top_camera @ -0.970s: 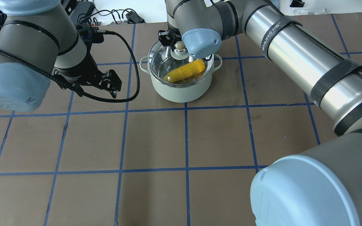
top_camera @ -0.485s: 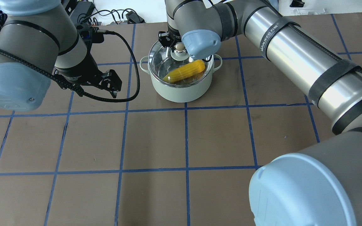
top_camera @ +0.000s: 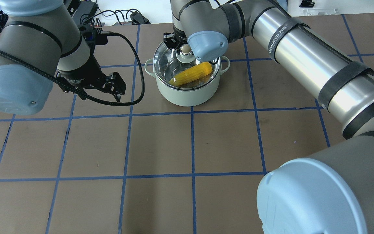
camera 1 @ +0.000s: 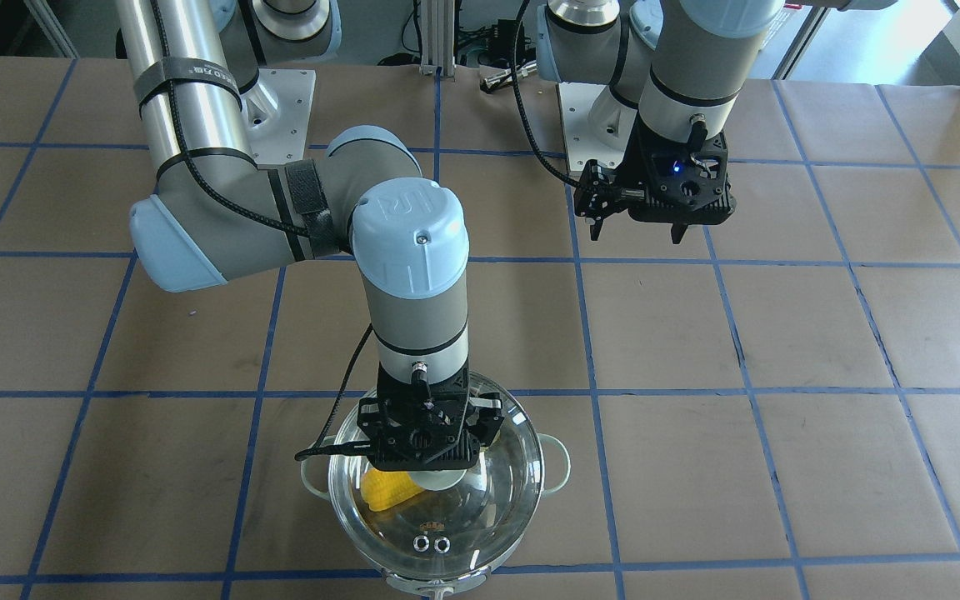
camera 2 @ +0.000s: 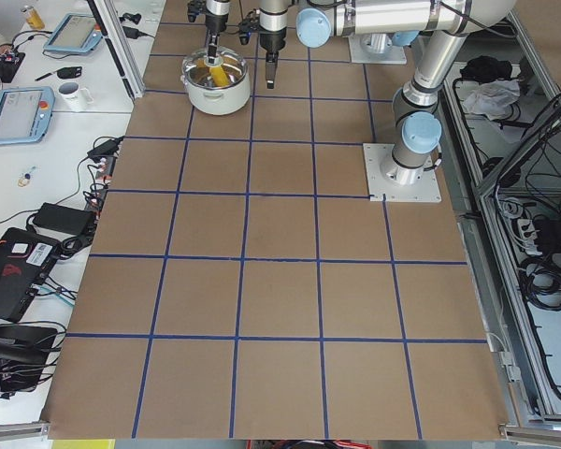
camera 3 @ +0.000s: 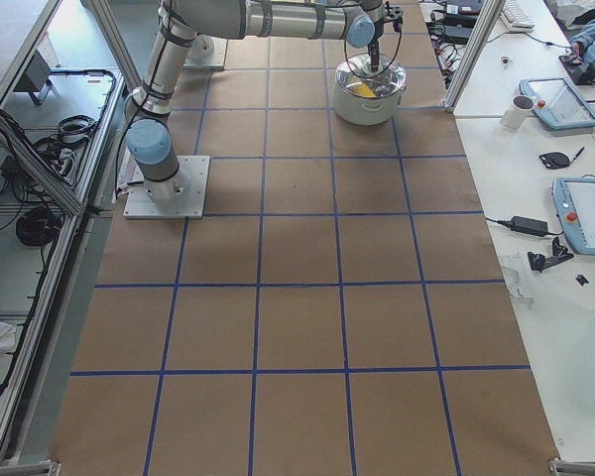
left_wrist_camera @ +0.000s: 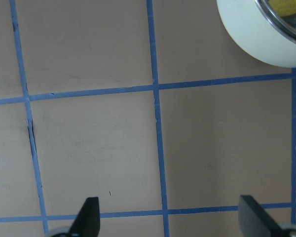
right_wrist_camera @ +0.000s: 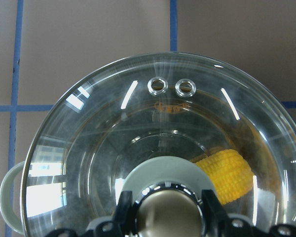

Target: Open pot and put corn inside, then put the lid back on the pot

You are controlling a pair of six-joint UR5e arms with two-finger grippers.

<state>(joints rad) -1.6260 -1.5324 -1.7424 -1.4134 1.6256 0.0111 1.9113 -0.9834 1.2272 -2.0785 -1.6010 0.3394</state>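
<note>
The mint-green pot (top_camera: pixel 187 94) stands at the table's far middle. The yellow corn (top_camera: pixel 192 74) lies inside it, seen through the glass lid (top_camera: pixel 170 63), which sits on the pot's rim. My right gripper (right_wrist_camera: pixel 167 217) is straight above the lid, its fingers (right_wrist_camera: pixel 124 205) tight on both sides of the beige knob (right_wrist_camera: pixel 167 210). The front-facing view shows the same: the gripper (camera 1: pixel 430 458) on the lid (camera 1: pixel 480 517), with the corn (camera 1: pixel 388 492) under it. My left gripper (top_camera: pixel 117 87) is open and empty over the table, left of the pot.
Blue tape lines divide the brown table into squares. Cables and power bricks (top_camera: pixel 122 16) lie beyond the far edge. The left arm's cable loops (top_camera: pixel 138 84) near the pot's left handle. Tablets and a cup (camera 3: pixel 524 109) sit on the side bench.
The right arm's wrist has shifted very slightly. The lid, pot, corn and left arm have not moved.
</note>
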